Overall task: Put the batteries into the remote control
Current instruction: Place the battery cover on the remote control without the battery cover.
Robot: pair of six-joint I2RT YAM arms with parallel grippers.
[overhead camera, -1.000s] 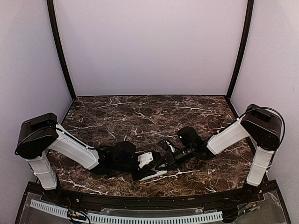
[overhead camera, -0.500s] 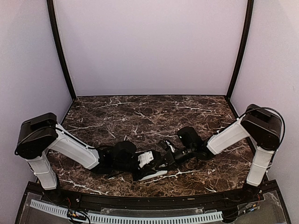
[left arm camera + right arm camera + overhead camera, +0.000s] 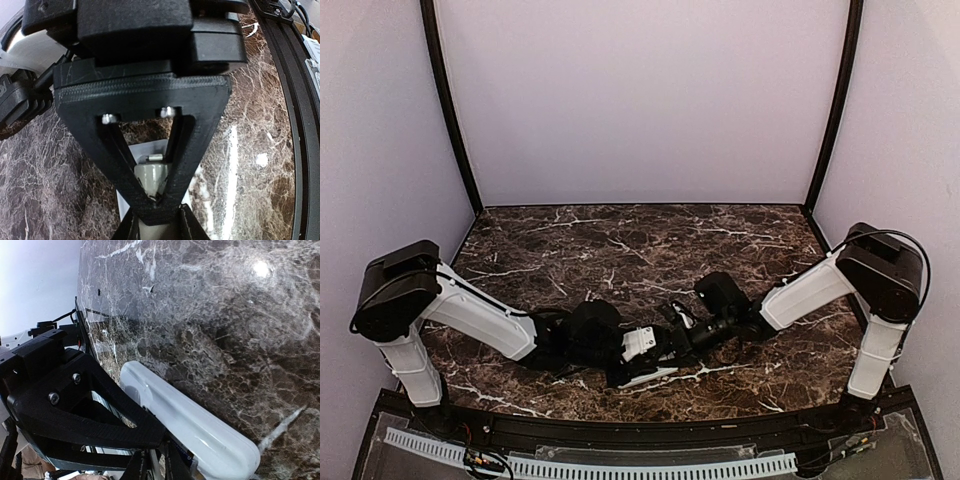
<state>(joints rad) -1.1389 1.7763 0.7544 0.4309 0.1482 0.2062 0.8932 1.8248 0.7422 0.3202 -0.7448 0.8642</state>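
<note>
Where the left gripper (image 3: 156, 200) hangs, remote control (image 3: 190, 425) lies.

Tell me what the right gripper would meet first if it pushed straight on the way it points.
Most likely the remote control, lying right beside the right gripper at its tips; whether they already touch is unclear.

The tabletop (image 3: 620, 240) is dark brown marble, near black in places, run through with thin white veins and pale tan mottling. The remote control (image 3: 190, 425) is plain glossy white, with no print showing. Both arms, left (image 3: 480, 320) and right (image 3: 805, 290), have white links and matte black joints. The walls (image 3: 640, 100) are pale lilac, and the corner posts (image 3: 450, 110) are black.
</note>
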